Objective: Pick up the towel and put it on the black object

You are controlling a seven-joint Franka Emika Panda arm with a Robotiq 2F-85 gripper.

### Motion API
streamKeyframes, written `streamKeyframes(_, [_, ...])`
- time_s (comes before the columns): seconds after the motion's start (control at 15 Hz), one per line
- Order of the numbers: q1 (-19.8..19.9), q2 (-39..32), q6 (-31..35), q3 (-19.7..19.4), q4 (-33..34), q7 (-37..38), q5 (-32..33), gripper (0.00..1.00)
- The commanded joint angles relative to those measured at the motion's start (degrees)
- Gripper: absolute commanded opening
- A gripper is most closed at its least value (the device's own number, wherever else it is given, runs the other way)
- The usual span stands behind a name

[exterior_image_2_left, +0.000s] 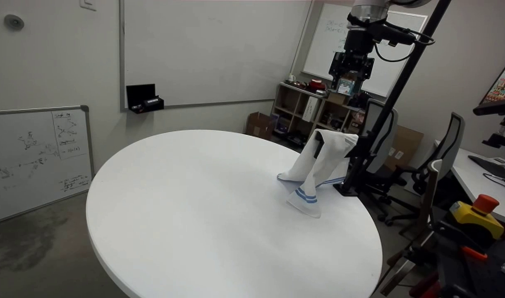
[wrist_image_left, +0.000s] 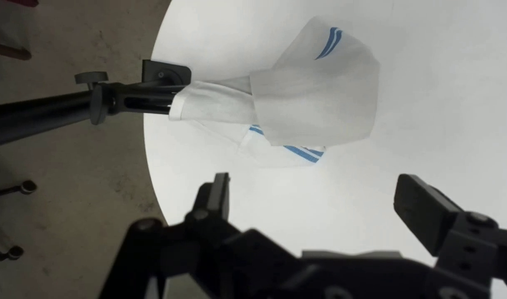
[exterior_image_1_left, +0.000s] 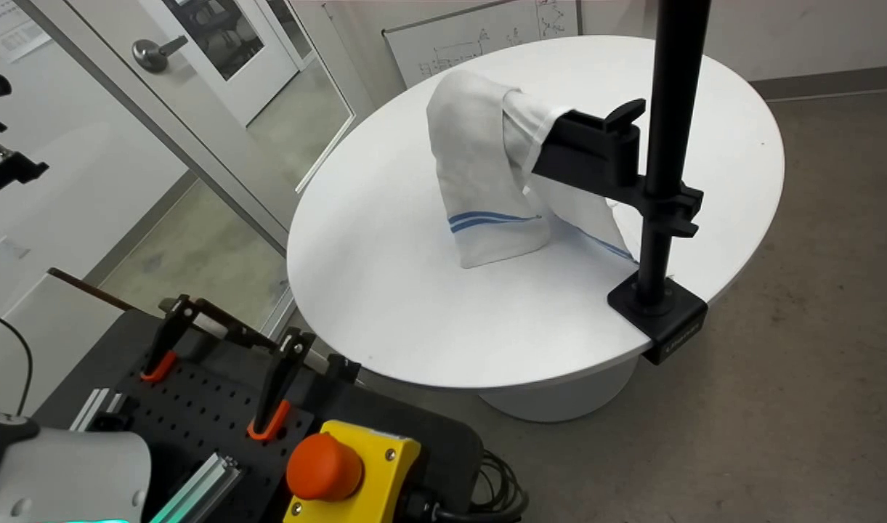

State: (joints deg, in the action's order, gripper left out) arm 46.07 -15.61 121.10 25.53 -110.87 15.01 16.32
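Observation:
The white towel with blue stripes point(exterior_image_1_left: 476, 160) hangs draped over the black bracket arm point(exterior_image_1_left: 585, 154) of a pole clamped to the table. The towel also shows in an exterior view point(exterior_image_2_left: 329, 159) and in the wrist view point(wrist_image_left: 315, 106). Its striped ends hang down to the tabletop. The bracket is partly hidden under the cloth; its bare part shows in the wrist view point(wrist_image_left: 147, 99). My gripper point(exterior_image_2_left: 346, 86) is above the towel and apart from it. In the wrist view the gripper's fingers point(wrist_image_left: 312, 185) are wide apart with nothing between them.
The round white table point(exterior_image_2_left: 186, 215) carries the clamp base point(exterior_image_1_left: 657, 309) at its edge. The tall black pole point(exterior_image_1_left: 675, 87) rises beside the towel. A dark cart with a yellow stop-button box point(exterior_image_1_left: 370, 465) stands close to the table. Chairs and shelves point(exterior_image_2_left: 297, 107) are behind.

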Motion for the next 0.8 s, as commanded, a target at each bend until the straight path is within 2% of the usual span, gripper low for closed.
streamKeyframes(0.0, [-12.8,1.5,0.4,-13.9,0.0,-4.1,-4.9,1.0])
streamKeyframes(0.13, [-14.6,1.8,0.2,-15.7,0.0,-5.1,-5.5,1.0])
streamKeyframes(0.6, [-14.8,2.0,0.3,-15.9,0.0,-5.2,-5.5,1.0])
streamKeyframes(0.73, [-19.0,-0.2,-3.4,-20.2,2.5,-7.3,-6.7,1.0])
